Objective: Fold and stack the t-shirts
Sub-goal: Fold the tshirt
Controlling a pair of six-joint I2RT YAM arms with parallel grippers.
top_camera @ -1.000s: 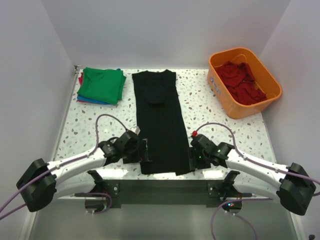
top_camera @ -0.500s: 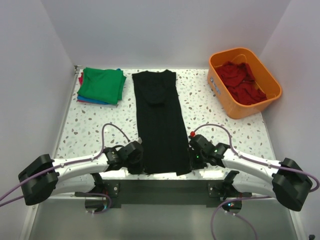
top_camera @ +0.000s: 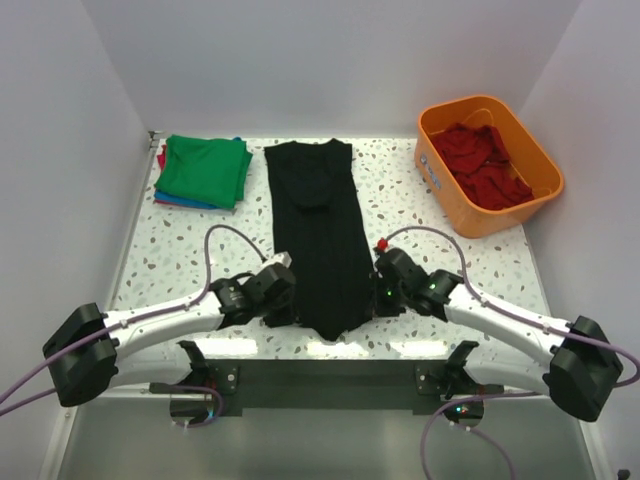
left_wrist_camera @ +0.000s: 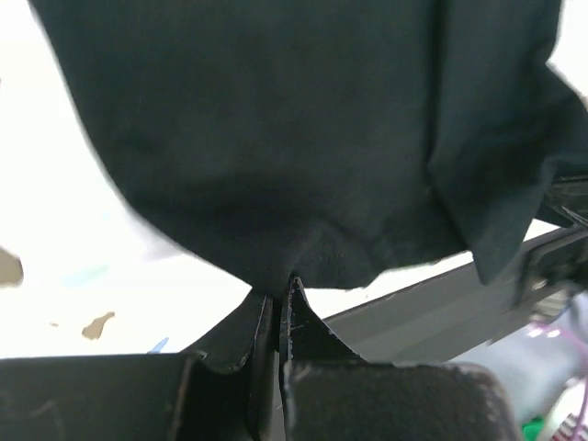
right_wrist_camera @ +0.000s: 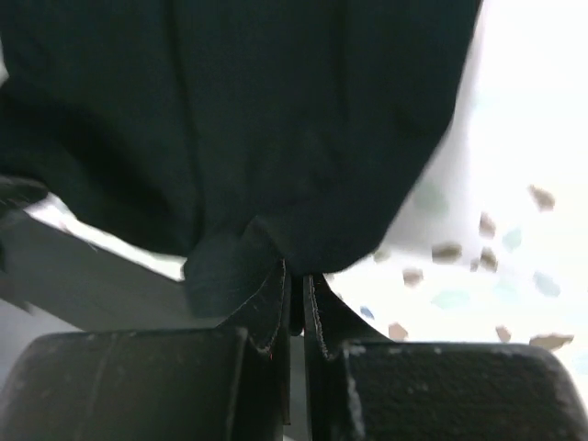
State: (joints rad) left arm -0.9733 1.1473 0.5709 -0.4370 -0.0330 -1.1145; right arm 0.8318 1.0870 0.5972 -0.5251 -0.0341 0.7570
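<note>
A black t-shirt [top_camera: 318,220] lies as a long narrow strip down the middle of the table, collar end at the back. Its near hem is lifted off the table and sags to a point between the arms. My left gripper [top_camera: 285,312] is shut on the hem's left corner, and the black cloth [left_wrist_camera: 303,147] hangs from its closed jaws. My right gripper [top_camera: 372,303] is shut on the right corner, with the cloth [right_wrist_camera: 248,129] pinched between its fingers. A stack of folded t-shirts [top_camera: 203,171], green on top, sits at the back left.
An orange basket [top_camera: 433,167] holding crumpled red t-shirts [top_camera: 485,163] stands at the back right. The dark front edge of the table [top_camera: 330,378] runs just below both grippers. White walls close in on the left, back and right.
Both grippers closed on the near corners of the black t-shirt's hem and lifted them up and away from the front edge, so the hem now sags between them.
</note>
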